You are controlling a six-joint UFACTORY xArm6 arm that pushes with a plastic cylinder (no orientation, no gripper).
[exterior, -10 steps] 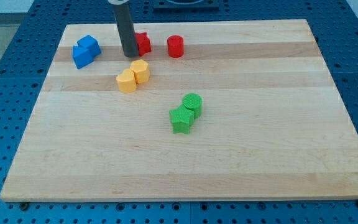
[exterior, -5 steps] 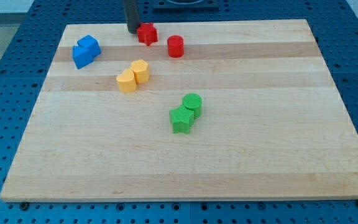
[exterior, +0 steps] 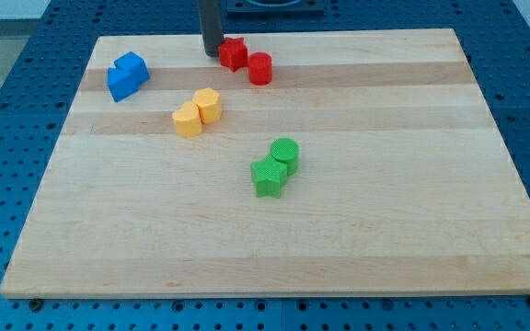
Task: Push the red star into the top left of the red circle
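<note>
The red star sits near the board's top edge, just up and left of the red circle, close to it or touching. My tip stands on the board at the star's left side, touching it or nearly so. The dark rod rises from there out of the view's top.
Two blue blocks sit together at the top left. Two yellow blocks lie below the star. A green circle and a green star sit together near the middle. The wooden board lies on a blue perforated table.
My tip moved up toward the board's top edge, then right, pushing the red star right toward the red circle. The other blocks have not moved.
</note>
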